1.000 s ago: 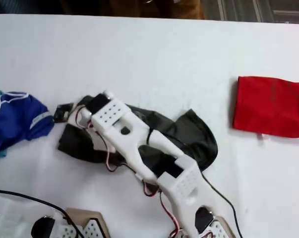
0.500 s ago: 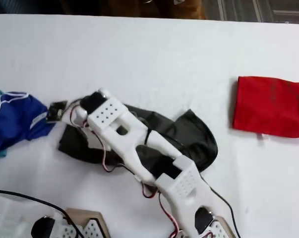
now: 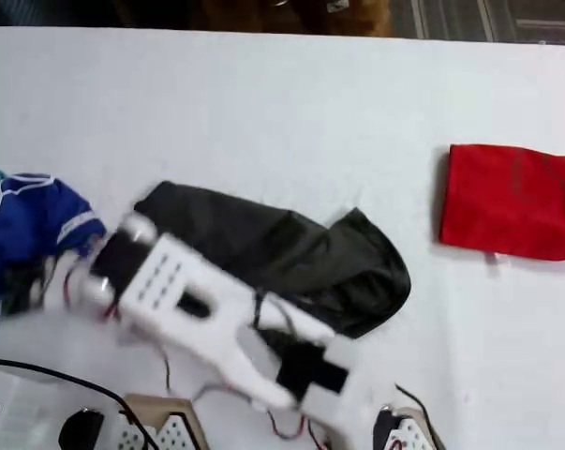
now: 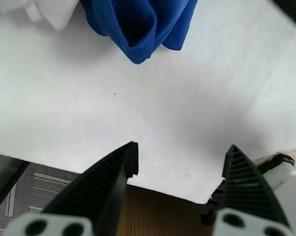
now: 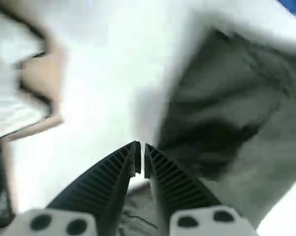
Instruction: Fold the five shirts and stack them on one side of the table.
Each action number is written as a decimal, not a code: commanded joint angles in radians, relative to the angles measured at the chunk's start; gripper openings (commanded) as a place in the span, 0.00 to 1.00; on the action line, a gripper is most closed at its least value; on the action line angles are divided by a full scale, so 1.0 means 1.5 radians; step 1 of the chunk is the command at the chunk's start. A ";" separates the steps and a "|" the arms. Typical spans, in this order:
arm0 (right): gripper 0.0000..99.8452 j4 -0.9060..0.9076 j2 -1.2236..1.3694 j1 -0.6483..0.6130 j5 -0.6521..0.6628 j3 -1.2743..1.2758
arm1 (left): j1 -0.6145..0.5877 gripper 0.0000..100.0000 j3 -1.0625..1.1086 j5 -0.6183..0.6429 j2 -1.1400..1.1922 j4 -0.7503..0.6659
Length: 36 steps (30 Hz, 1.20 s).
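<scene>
At table [image 3: 291,103] left edge: blue shirt [image 3: 34,220] bunched, cut off. Near it, left gripper [image 4: 182,147] spread, empty; right gripper [image 5: 139,158] pinched together (blurred, nothing seen between). Mid-table, black shirt [image 3: 282,248] crumpled, partly under arm [image 3: 198,300]. Far right, red shirt [image 3: 512,202] folded.

White table [image 3: 291,94], evenly lit; past its far edge, grey floor [image 3: 535,19] at right, something brown [image 3: 357,17] near the middle.

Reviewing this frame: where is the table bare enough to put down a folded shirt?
Bare: the whole far strip of table beyond all three shirts; the gap between black shirt and red shirt; the near corner in front of the red shirt. Crowded: near left, where the right arm stretches past the black shirt to the blue shirt.
</scene>
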 commanded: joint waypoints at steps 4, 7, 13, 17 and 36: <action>0.02 0.014 -0.058 -0.044 -0.005 0.076 | -0.005 0.29 -0.004 -0.007 -0.033 -0.001; 0.02 0.015 -0.072 -0.013 -0.006 0.072 | -0.004 0.29 -0.004 -0.007 -0.033 -0.001; 0.02 -0.001 -0.091 0.153 -0.106 0.049 | -0.002 0.29 0.002 -0.007 -0.033 -0.001; 0.09 -0.023 -0.056 0.255 -0.147 0.030 | 0.000 0.29 0.002 -0.005 -0.032 0.000; 0.20 -0.051 0.189 0.283 -0.213 -0.098 | 0.010 0.29 0.002 -0.004 -0.032 0.001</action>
